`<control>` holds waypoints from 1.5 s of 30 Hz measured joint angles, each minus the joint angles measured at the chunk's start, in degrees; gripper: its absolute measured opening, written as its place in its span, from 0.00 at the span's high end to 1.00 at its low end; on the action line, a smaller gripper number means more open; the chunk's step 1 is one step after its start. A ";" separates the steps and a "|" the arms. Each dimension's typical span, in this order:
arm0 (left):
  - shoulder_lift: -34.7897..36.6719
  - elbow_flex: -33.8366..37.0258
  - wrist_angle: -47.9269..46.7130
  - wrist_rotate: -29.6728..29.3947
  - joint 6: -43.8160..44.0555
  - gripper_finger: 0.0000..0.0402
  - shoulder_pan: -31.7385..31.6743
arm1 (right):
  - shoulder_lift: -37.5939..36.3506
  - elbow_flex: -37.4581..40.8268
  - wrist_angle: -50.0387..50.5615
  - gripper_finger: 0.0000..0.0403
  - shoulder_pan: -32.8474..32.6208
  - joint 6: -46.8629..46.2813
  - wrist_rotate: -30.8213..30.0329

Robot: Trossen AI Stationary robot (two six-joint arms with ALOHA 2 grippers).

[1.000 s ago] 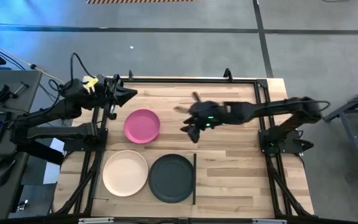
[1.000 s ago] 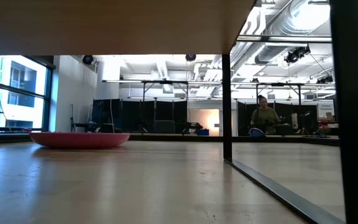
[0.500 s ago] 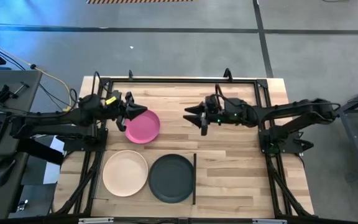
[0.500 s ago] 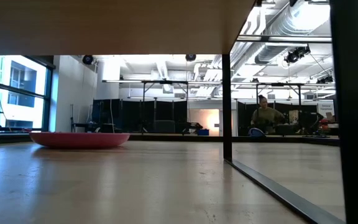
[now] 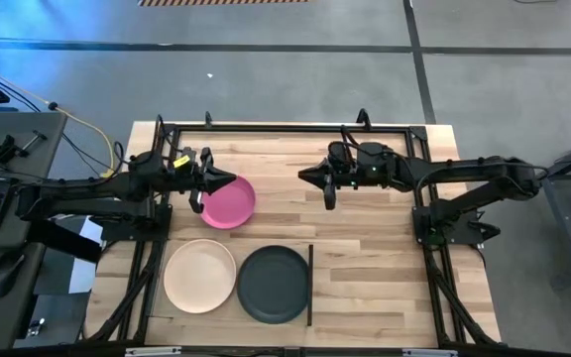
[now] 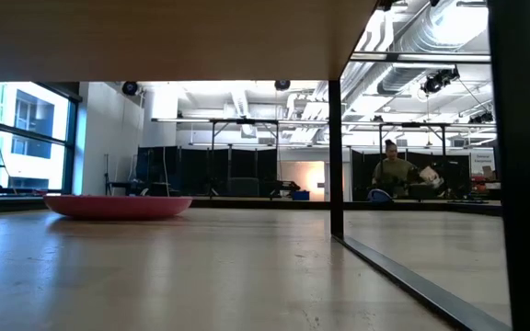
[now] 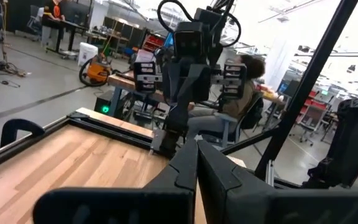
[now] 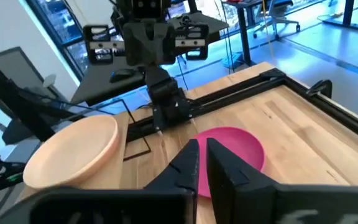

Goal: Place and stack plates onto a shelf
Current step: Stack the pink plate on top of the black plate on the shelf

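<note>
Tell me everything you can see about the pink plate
The pink plate is round, shallow, magenta with a matte plastic look and a low raised rim. It lies flat and right side up on the striped wooden tabletop, empty, apart from the cream and dark plates. The left end effector is above it, not touching it.

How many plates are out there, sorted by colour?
Pink plate: 1
Cream plate: 1
Dark grey plate: 1
Total: 3 plates in view
</note>
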State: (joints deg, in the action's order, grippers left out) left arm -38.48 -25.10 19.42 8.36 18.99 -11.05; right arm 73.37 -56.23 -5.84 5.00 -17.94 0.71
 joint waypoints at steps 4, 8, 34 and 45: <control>0.02 0.00 0.22 -0.13 -0.03 1.00 -0.17 | -0.64 0.05 0.38 0.99 -0.23 1.92 0.23; 0.02 -0.01 0.20 -0.17 -0.06 1.00 -0.17 | -2.46 0.05 1.35 1.00 -0.26 3.54 -0.28; -27.34 -12.09 -60.06 -10.30 6.43 0.51 -20.67 | -8.12 0.05 16.98 1.00 -0.24 1.29 -3.72; -29.19 -6.63 -58.07 -14.68 10.79 0.52 -22.54 | -8.12 0.05 17.03 1.00 -0.24 0.17 -3.74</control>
State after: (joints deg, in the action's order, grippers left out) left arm -67.67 -31.73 -38.65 -6.32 29.78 -33.59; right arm 65.25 -56.18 11.19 4.75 -17.76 -3.03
